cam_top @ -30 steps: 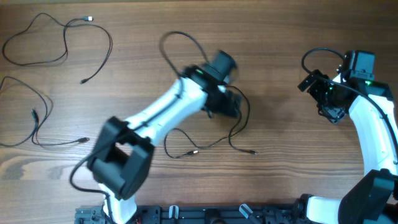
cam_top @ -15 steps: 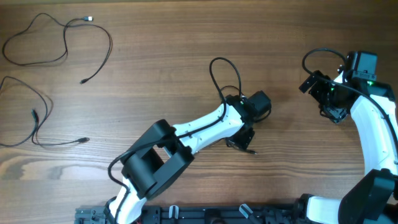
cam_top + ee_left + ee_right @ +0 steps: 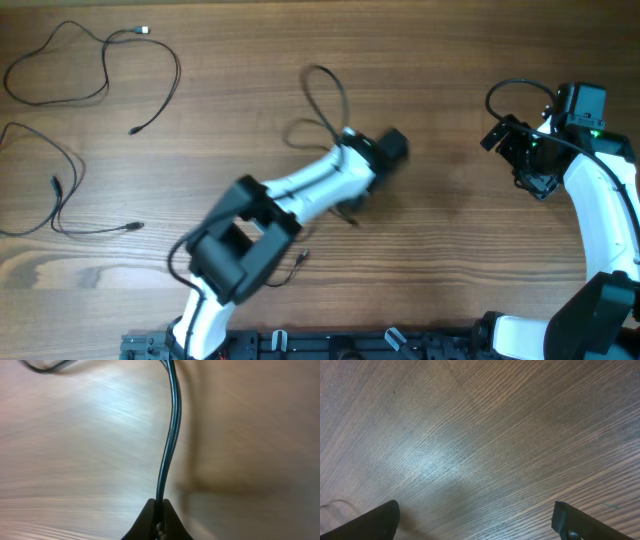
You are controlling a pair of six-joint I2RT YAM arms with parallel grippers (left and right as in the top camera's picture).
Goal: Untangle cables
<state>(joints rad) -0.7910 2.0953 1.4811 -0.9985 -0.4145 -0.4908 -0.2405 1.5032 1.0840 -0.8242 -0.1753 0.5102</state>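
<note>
Left arm extends to the centre of the bench. The left jaws are clenched on a thin black cable, which runs from the tips toward 12 o'clock in the wrist view. Overhead, it loops off toward 11 o'clock from the wrist, with loose tails lying toward 7 o'clock beside the arm. Two separate strands lie well apart from it at the bench's 9 to 10 o'clock: an upper cable near the top-left corner and a lower cable at the left edge. Right arm sits at 3 o'clock, right jaws released and spread wide over bare wood.
</note>
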